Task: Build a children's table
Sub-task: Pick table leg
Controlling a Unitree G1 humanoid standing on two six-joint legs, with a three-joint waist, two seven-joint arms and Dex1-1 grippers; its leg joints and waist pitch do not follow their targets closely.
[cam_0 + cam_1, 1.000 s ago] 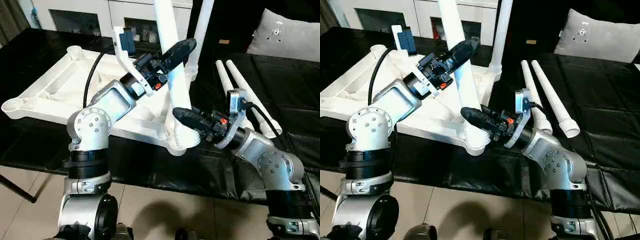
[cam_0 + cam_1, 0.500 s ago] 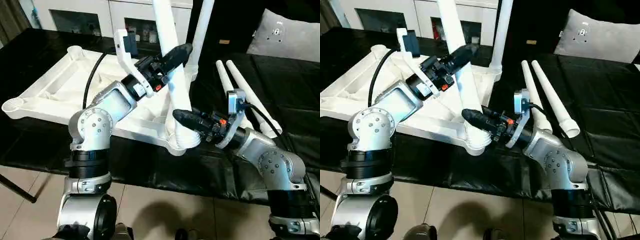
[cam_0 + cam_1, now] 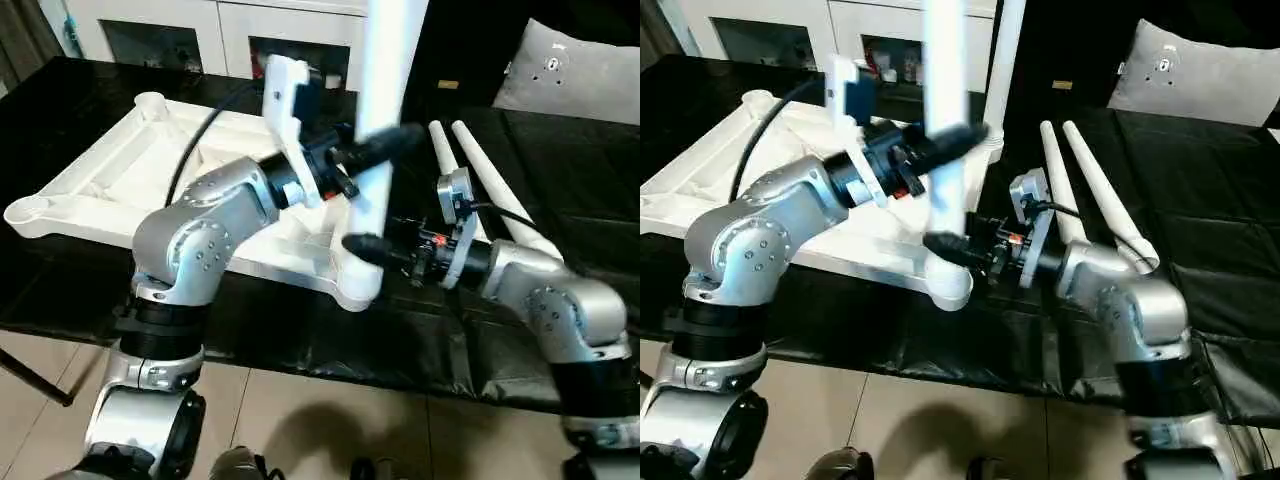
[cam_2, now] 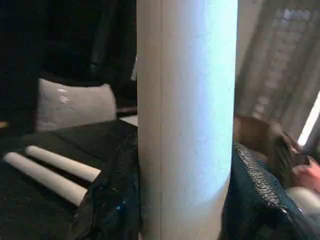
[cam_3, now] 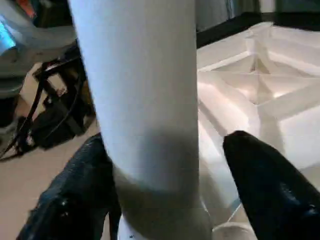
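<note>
The children's table top lies upside down, ribs up, on the black cover. One white leg stands about upright in the near right corner socket. My left gripper is shut on this leg partway up, and both of its fingers press the tube. My right gripper sits low at the leg's base, open, its fingers either side of the tube with a gap showing. A second leg stands in the far corner socket.
Two loose white legs lie side by side on the black cover to the right. A grey cushion rests at the back right and white cabinets stand behind. The near table edge drops to the tiled floor.
The held leg has swung from a left lean to about upright, and my left gripper moved right with it. My right gripper's fingers have spread apart at the leg's base.
</note>
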